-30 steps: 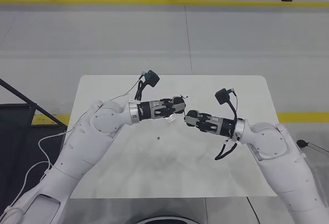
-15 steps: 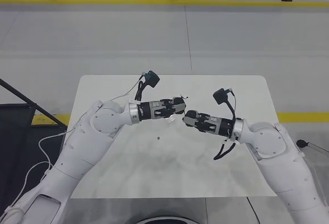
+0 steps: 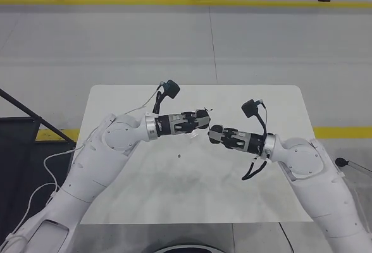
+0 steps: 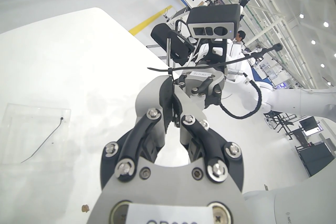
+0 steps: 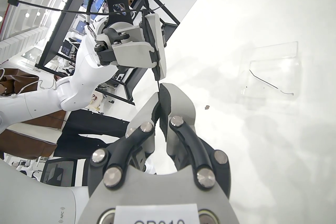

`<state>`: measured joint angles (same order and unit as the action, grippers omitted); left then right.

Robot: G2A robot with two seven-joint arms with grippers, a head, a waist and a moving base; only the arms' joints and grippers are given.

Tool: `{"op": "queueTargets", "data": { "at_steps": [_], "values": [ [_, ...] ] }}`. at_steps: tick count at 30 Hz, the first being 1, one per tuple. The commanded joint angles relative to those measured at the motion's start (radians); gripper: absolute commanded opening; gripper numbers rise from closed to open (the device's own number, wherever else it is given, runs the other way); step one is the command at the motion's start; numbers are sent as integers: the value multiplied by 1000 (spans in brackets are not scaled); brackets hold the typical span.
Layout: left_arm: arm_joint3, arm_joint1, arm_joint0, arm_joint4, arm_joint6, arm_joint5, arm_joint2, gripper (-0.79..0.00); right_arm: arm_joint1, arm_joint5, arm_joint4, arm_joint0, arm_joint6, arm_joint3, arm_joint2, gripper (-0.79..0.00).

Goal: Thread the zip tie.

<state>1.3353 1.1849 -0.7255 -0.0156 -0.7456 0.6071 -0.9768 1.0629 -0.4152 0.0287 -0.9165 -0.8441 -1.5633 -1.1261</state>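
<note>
Black plastic zip tie (image 4: 210, 66) is held in the air above the white bench (image 3: 236, 190), pinched by the clenched left claw (image 4: 172, 88) and the clenched right claw (image 5: 159, 96), strap seemingly through its head, so a release by the left claw likely follows.
</note>
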Motion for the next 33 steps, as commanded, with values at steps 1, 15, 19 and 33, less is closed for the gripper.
{"op": "queueTargets", "data": {
  "at_steps": [1, 15, 19, 33],
  "values": [
    [-3, -1, 1, 14, -13, 2, -3, 0, -1, -3, -6, -2, 5, 3, -6, -785],
    [-37, -26, -33, 193, -152, 44, -84, 0, -7, -87, -180, 20, -107, 86, -48, -785],
    [-58, -35, -59, 357, -191, 40, -132, 0, -11, -201, -327, 42, -247, 140, -52, -785],
    [-99, -35, -51, 533, -289, -54, -135, 0, -17, -236, -412, 68, -324, 169, -46, -785]
  ]
}}
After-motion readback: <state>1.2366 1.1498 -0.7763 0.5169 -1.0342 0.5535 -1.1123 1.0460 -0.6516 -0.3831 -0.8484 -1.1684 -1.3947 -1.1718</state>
